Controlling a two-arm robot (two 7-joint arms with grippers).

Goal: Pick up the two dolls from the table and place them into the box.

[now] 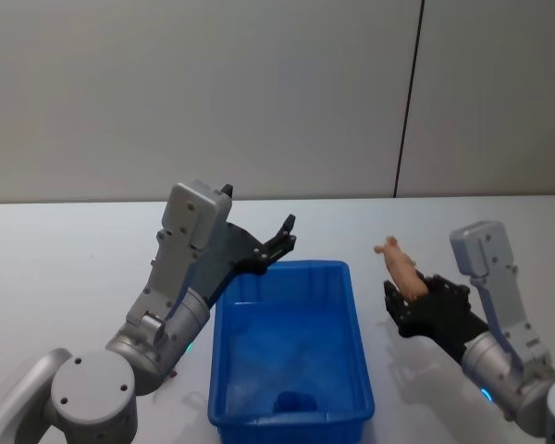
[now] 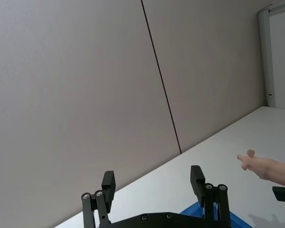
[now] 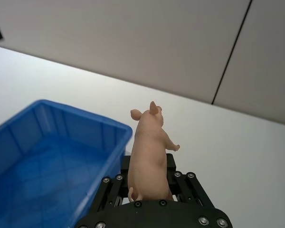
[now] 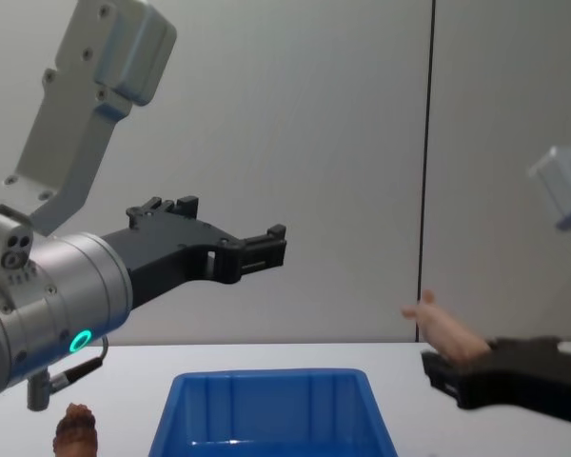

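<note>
The pale pink doll (image 1: 397,263), shaped like a pig, is held in the air just right of the blue box (image 1: 355,324), with my right gripper (image 1: 409,298) shut on its rear half. In the right wrist view the pink doll (image 3: 149,151) stands up out of the gripper (image 3: 148,184), beside the box (image 3: 115,128). My left gripper (image 1: 282,242) hangs open with nothing in it, above the box's far left corner; its fingers (image 2: 108,184) are spread wide. The reddish-brown doll (image 4: 76,428) stands on the table (image 1: 65,268) left of the box (image 4: 266,386).
A grey wall with a dark vertical seam (image 1: 409,102) rises behind the table. The left arm's elbow (image 1: 92,393) sits low at the table's near left. Open tabletop lies to the far right of the box (image 1: 518,213).
</note>
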